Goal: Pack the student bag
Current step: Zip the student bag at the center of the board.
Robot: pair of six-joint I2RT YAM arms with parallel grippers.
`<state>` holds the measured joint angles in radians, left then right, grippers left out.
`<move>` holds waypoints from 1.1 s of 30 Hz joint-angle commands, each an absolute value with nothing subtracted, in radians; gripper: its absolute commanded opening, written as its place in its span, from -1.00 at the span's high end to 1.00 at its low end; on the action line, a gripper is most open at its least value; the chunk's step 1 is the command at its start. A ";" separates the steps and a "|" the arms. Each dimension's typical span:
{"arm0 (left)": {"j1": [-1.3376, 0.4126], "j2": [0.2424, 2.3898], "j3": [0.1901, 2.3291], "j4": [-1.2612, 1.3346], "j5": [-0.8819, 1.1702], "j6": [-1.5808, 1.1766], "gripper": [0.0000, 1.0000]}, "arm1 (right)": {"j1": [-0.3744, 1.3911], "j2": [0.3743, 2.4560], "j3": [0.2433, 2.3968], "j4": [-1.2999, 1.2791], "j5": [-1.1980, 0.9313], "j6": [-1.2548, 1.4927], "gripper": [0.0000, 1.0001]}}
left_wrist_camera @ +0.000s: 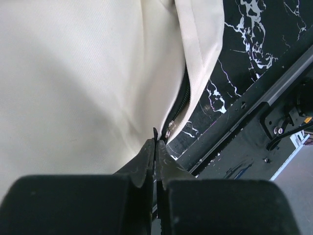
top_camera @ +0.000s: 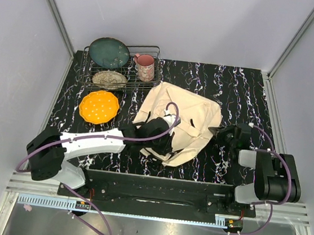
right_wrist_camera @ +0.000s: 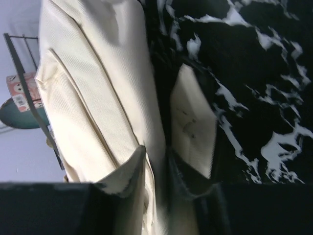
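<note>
Left fingers (left_wrist_camera: 142, 164) together, student bag (top_camera: 189, 112) half-hidden

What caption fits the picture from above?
Left gripper and right gripper at the cream student bag on a marbled table.

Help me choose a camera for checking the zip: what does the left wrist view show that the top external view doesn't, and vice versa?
Left wrist only: the zipper along the student bag's edge, and the left gripper's jaws pressed together. Top external only: the wire rack holding a teal plate and a pink mug, with an orange plate near it. Both: the bag, the left gripper at it, and the black marbled table.
</note>
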<state>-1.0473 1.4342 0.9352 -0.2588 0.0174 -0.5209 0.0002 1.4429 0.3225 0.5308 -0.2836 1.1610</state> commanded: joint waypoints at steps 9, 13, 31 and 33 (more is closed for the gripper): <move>-1.046 1.497 1.100 -0.222 -0.006 -0.459 1.00 | -0.026 0.921 0.385 -0.110 -0.201 0.924 -0.58; -1.048 1.520 1.147 -0.218 -0.006 -0.433 1.00 | -0.026 0.702 0.356 -0.238 -0.315 0.937 -0.56; -1.046 1.572 1.270 -0.236 0.015 -0.383 1.00 | 0.235 0.930 0.379 -0.059 -0.552 1.096 -0.43; -1.046 1.571 1.267 -0.236 0.020 -0.385 1.00 | 0.245 0.942 0.371 -0.043 -0.543 1.126 -0.44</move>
